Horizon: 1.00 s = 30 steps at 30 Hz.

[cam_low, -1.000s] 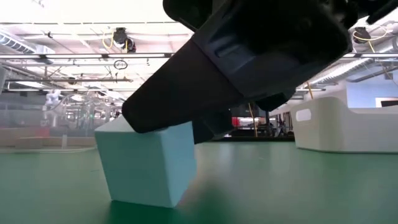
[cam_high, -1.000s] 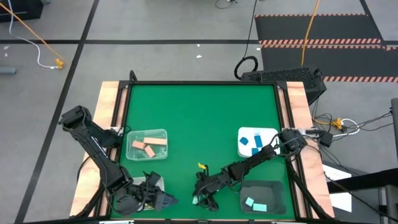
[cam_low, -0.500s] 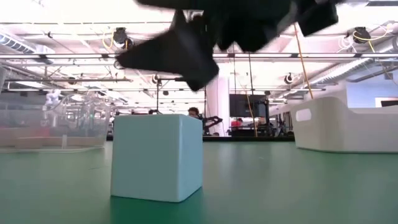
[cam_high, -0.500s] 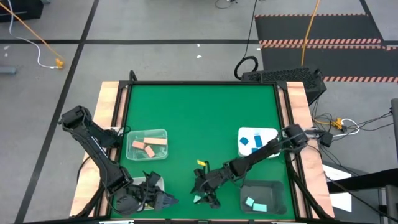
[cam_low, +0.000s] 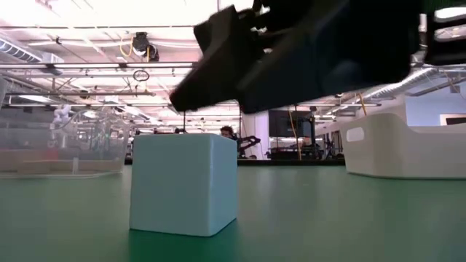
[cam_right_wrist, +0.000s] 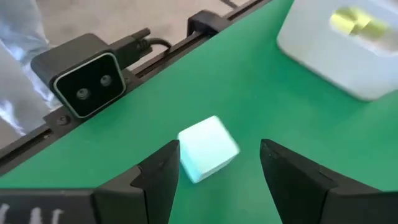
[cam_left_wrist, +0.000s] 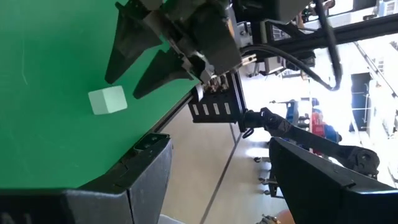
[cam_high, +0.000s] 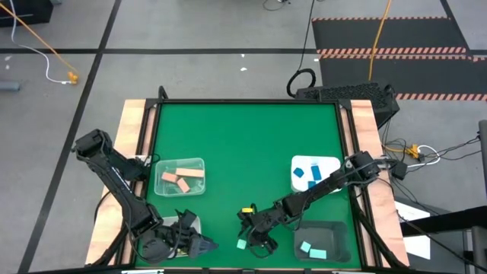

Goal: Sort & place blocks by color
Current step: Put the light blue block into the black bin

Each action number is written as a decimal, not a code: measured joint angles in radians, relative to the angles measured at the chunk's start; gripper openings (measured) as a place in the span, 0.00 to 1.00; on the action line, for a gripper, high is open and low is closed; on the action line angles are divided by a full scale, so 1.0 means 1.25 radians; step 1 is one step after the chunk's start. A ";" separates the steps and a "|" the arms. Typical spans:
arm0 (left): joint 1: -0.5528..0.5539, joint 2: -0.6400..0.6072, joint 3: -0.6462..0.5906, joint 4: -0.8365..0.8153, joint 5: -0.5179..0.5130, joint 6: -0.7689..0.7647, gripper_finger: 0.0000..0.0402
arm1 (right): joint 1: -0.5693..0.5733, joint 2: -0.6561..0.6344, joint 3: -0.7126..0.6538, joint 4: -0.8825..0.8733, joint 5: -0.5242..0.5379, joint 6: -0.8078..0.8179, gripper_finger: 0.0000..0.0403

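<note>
The light teal block [cam_high: 241,244] has been set back flat on the table [cam_high: 243,137], no longer tilted under the right hand [cam_high: 259,233]; the grasp is judged to need repeating. That hand is part open and empty, poised just above the block [cam_right_wrist: 208,148], touching nothing. Farther off, the left hand [cam_high: 199,245] waits open.

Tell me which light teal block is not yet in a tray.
The lone light teal cube on the green mat, just beside the right hand; the other two teal blocks already lie in the dark tray.
</note>
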 joint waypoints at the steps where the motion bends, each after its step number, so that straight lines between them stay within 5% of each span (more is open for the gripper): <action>1: 0.001 0.000 0.000 0.000 0.000 0.000 0.67 | 0.000 -0.001 0.001 0.002 0.003 -0.011 0.53; 30: 0.030 0.000 0.000 0.006 0.001 -0.018 0.67 | -0.022 0.087 0.007 0.098 -0.124 0.016 0.53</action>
